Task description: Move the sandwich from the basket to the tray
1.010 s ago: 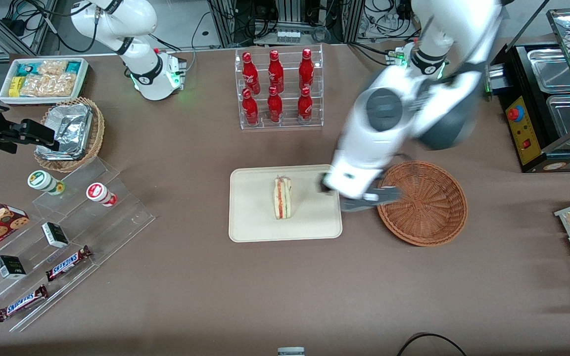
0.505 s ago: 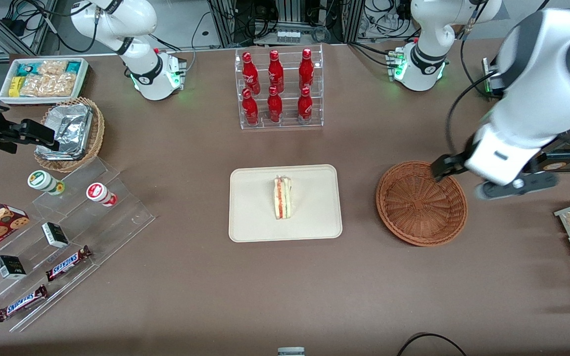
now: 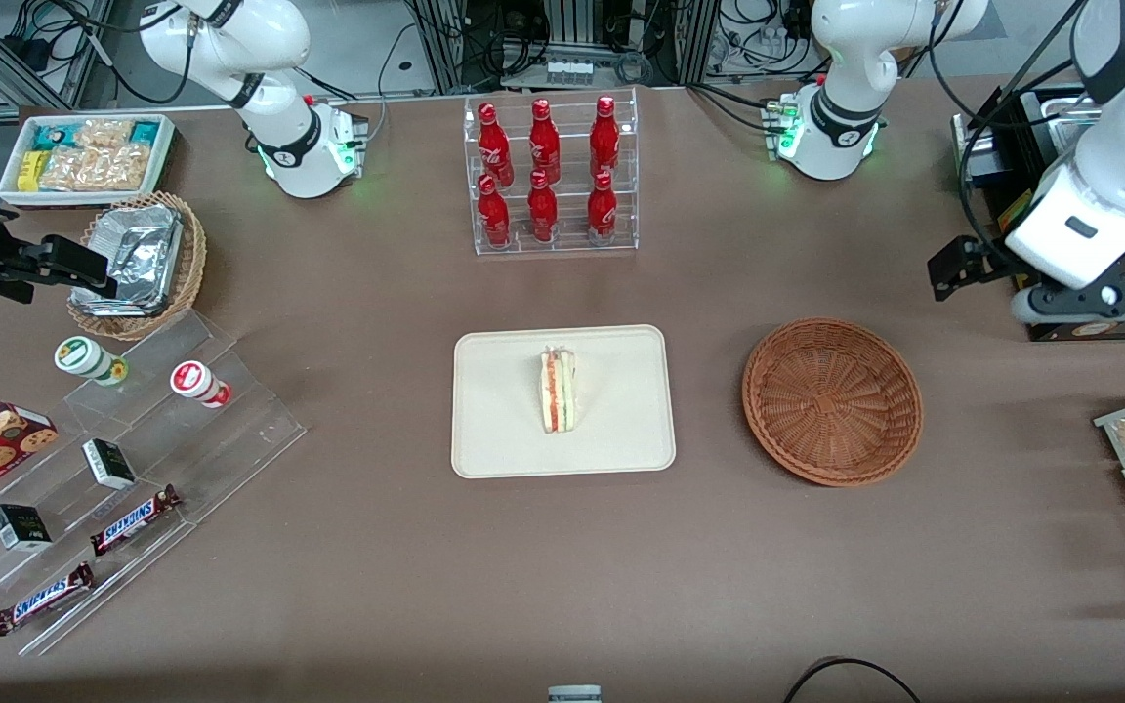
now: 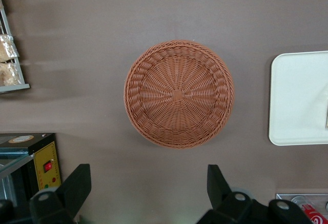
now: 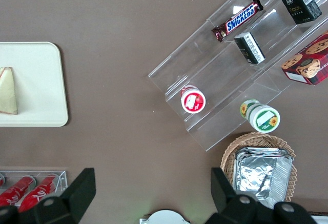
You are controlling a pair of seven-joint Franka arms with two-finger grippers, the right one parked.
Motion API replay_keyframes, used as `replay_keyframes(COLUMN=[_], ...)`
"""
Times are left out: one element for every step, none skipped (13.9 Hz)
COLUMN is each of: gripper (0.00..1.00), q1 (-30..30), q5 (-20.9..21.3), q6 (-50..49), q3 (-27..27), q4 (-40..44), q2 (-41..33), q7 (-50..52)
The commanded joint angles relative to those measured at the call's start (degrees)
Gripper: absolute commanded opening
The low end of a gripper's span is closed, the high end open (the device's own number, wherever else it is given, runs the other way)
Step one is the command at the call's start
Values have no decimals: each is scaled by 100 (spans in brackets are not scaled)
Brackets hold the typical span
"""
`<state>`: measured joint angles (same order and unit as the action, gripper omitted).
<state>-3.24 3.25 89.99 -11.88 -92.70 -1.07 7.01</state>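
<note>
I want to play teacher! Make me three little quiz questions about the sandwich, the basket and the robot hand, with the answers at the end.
1. True or false: the sandwich lies on the tray.
2. What is inside the basket? A) a sandwich B) a bottle C) nothing
3. Fill in: the gripper hangs high above the table, farther from the front camera than the basket, toward the working arm's end, with its fingers ____.

Key
1. True. It sits near the tray's middle.
2. C. Only bare wicker shows, in both the front view and the left wrist view.
3. Open. The two fingers stand wide apart with nothing between them.
</note>
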Motion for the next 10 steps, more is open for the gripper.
replay_keyframes(gripper=[100,100,100,100,100,100,100,100,100,100], q1=[174,236,315,324,350,359,386,464,474,465], q5=[-52,-61,-52,-61,-61,-87,-122,-123,-123,-140], q6=[19,27,27,10,-42,-139,-183,-236,-376,-455], q3=[273,361,379,423,458,476,607,721,740,749], q4=[14,24,41,50,42,41,41,33,41,33], q2=[-148,-122,-122,-122,-130,-122,-130,-157,-166,-183], q7=[-156,-164,-165,-165,-165,-191,-443,-663,-692,-718])
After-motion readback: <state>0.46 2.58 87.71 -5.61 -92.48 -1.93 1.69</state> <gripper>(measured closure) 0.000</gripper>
